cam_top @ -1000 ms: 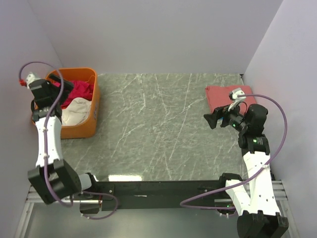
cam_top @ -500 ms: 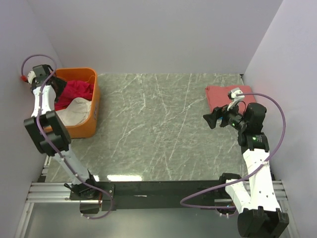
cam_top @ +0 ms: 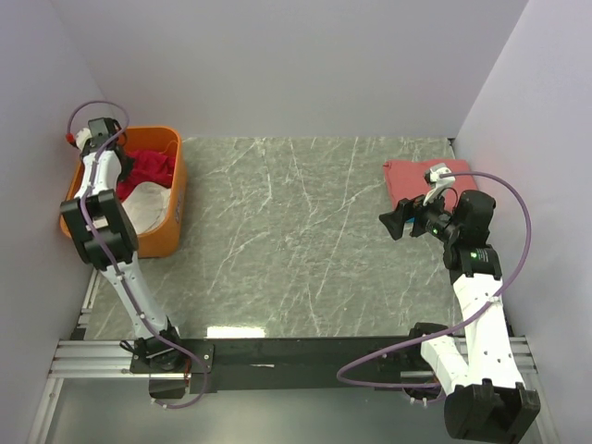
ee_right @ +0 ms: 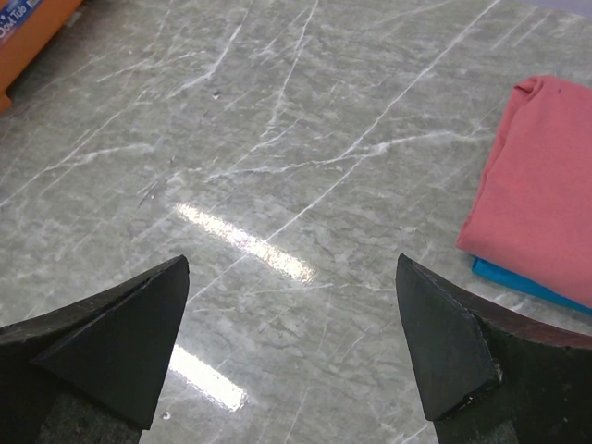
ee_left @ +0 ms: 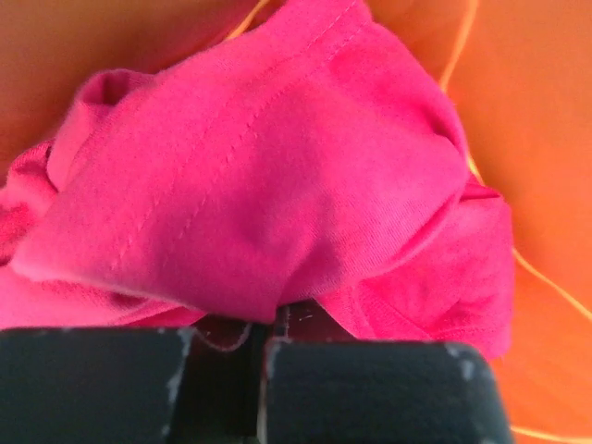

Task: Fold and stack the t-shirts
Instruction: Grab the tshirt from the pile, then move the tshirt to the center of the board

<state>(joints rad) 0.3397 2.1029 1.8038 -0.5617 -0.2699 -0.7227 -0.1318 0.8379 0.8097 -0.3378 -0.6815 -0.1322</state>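
The task is partly done, judging by how things lie. Two folded shirts, a salmon-pink t-shirt (ee_right: 541, 176) on top of a blue t-shirt (ee_right: 518, 277), make a small stack on the table (cam_top: 296, 231), well apart from the orange tub (cam_top: 173, 231) on the opposite side. At least two shirts are left in the tub: a crimson-pink t-shirt (ee_left: 277, 176) toward its far end and a white t-shirt (cam_top: 148, 205) toward its near end. Neither is unfolded, folded or stacked yet. The left gripper (ee_left: 257, 338) is down inside the tub at the far end. Its jaws are pressed together, and a fold of the crimson cloth appears pinched at their seam, so a pull out of the tub looks like the step in hand. The right gripper (ee_right: 291, 277) hangs over bare table far from the tub, just beside the stack, with its jaws spread wide and nothing between them. The crimson shirt is a crumpled heap with no clear long axis or heading; neither collar nor hem can be made out. The stack is a neat rectangle whose longer side runs roughly crosswise, in line with the tub.
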